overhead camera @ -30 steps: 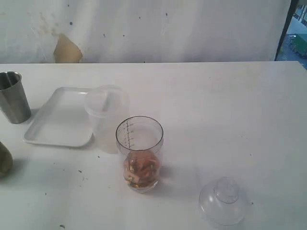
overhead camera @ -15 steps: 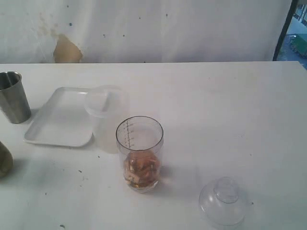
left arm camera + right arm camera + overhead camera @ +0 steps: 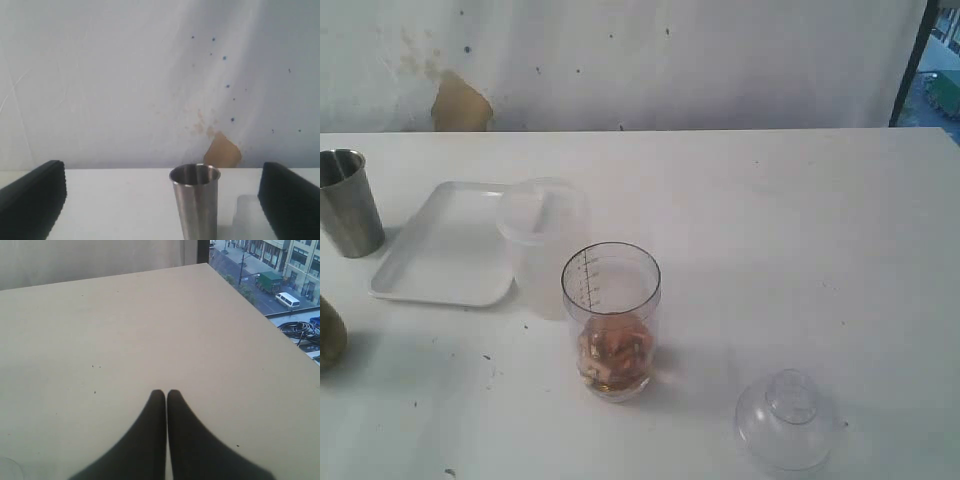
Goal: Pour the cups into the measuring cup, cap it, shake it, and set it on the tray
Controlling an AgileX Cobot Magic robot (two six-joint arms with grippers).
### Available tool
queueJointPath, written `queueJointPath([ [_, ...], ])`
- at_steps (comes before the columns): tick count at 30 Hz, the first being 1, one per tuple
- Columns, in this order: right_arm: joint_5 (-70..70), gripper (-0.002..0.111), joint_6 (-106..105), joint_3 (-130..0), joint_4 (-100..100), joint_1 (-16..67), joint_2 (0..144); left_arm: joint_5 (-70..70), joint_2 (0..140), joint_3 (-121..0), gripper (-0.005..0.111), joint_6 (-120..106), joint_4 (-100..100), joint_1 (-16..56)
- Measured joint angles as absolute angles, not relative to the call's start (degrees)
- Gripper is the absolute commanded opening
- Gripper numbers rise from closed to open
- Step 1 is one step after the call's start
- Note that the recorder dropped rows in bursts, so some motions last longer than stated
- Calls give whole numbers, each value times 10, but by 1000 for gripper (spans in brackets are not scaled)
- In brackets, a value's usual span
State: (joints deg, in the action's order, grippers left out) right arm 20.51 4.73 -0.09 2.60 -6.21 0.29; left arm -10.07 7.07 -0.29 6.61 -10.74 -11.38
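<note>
Now the left gripper (image 3: 161, 175) gapes wide, facing the steel tumbler (image 3: 196, 202) at left. Fingers of the right gripper (image 3: 166, 394) press together, empty.

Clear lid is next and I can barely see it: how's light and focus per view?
Exterior view: soft, washed-out; the cap barely stands out from the white table. Left wrist view: steel tumbler sharp, wall bright. Right wrist view: even light, no glare, right gripper dark.
</note>
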Motion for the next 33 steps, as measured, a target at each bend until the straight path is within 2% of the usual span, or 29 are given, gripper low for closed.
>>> queueJointPath([
  [7, 205, 1, 47, -1, 26, -62, 3, 22, 7, -3, 105, -35, -21, -114],
  [14, 205, 1, 47, -1, 26, -62, 3, 113, 3, -3, 105, -86, 9, -94],
  [24, 205, 1, 47, -1, 26, -62, 3, 124, 3, -3, 105, 35, 10, -83],
  [33, 205, 1, 47, -1, 26, -62, 3, 124, 3, -3, 105, 25, 10, -83],
])
